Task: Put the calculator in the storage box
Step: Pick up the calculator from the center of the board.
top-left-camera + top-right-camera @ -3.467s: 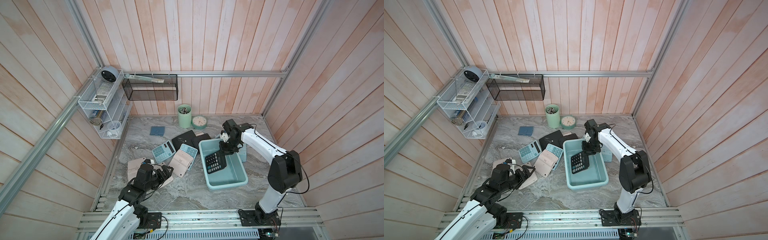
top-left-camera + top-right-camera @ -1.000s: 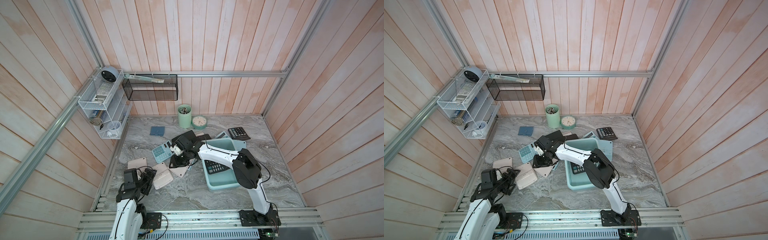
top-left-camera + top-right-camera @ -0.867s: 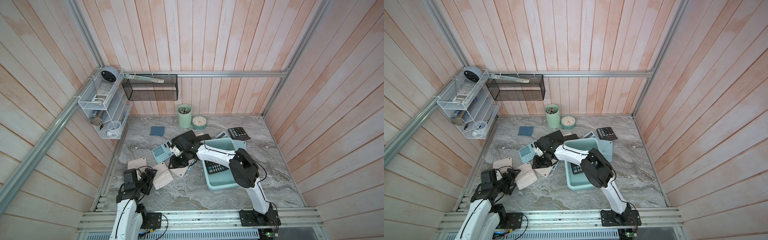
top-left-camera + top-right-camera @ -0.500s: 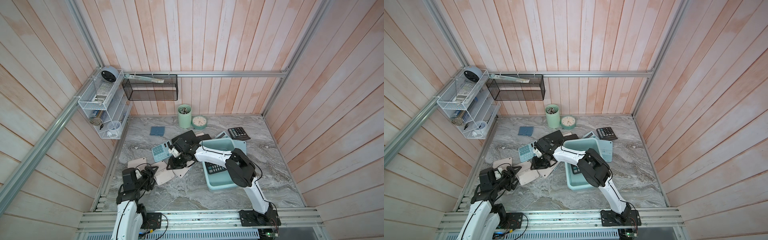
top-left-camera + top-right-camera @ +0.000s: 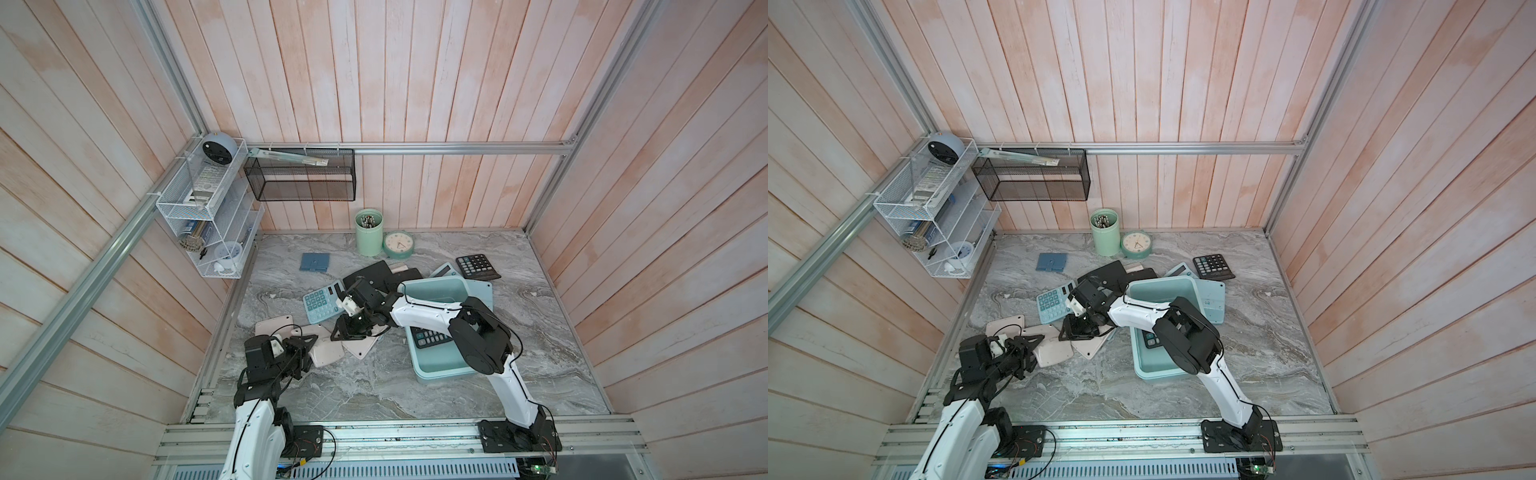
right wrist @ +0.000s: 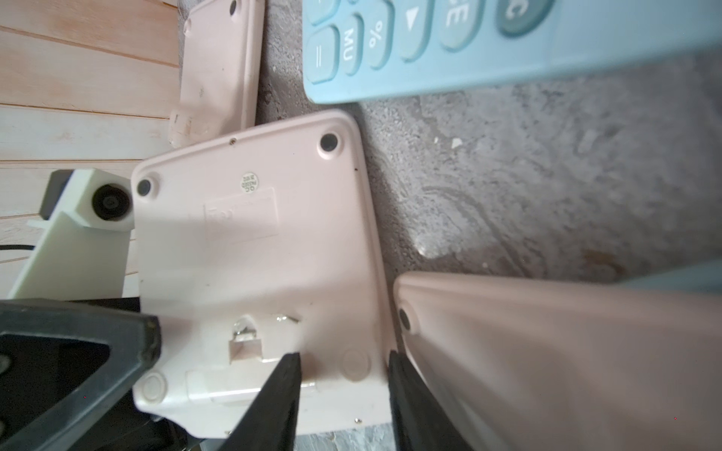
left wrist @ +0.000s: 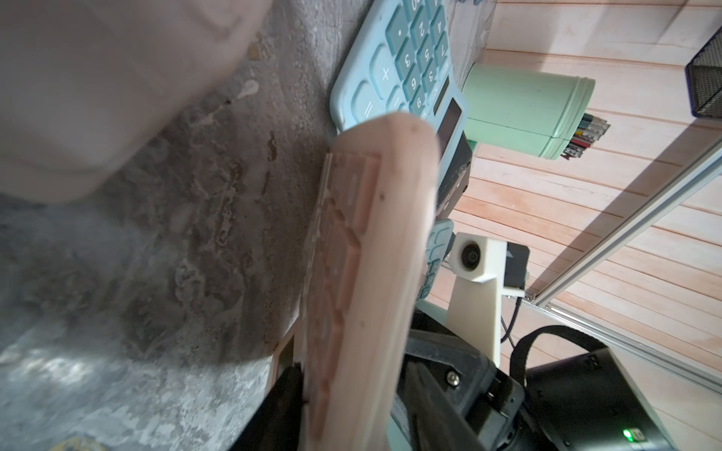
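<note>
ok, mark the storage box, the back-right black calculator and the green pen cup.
storage box [image 5: 434, 291], in a top view, inner back wall.
black calculator [image 5: 478, 267], in a top view, keypad.
green pen cup [image 5: 369, 241], in a top view, side wall.

The grey veined stone-like surface [image 5: 374, 386] is seen as rough and matt. The pale pink rectangular plastic calculator [image 6: 254, 254] is found smooth and matt. A slight gloss is shown by the light aqua rectangular plastic storage box [image 5: 442, 376].
</note>
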`<state>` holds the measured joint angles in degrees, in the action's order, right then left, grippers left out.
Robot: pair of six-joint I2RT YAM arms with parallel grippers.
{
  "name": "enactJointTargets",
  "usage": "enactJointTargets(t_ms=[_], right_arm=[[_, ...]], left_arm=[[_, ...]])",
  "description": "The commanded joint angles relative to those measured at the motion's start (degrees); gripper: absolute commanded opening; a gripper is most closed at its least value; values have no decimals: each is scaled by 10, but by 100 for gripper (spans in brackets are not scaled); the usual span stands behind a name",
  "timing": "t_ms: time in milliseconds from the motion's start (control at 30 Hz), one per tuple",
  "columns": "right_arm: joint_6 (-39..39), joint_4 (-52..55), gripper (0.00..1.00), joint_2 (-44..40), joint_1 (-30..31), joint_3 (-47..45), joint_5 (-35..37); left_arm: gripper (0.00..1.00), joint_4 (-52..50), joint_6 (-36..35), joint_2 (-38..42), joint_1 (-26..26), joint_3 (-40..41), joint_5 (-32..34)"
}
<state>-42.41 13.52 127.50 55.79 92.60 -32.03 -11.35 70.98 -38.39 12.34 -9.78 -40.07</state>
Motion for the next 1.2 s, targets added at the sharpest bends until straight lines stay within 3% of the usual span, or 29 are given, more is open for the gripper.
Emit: enactJointTargets(t_ms=[0,400,600,833,1167], right_arm=[[-2,-14,43,-14,5,-16,-20],[38,-59,44,-95,6,-91,14],[106,-67,46,-150,22,-139,69],[222,-48,50,-214,74,-175,204],[375,-81,57,-278,148,-219,392]], left_arm=[[35,-4,-12,13,1,-5,-13],[17,-22,-16,17,0,-18,-12],[9,-38,-13,24,1,-32,-14],[4,-49,16,28,1,-60,-25],[0,-180,42,14,0,-187,-34]])
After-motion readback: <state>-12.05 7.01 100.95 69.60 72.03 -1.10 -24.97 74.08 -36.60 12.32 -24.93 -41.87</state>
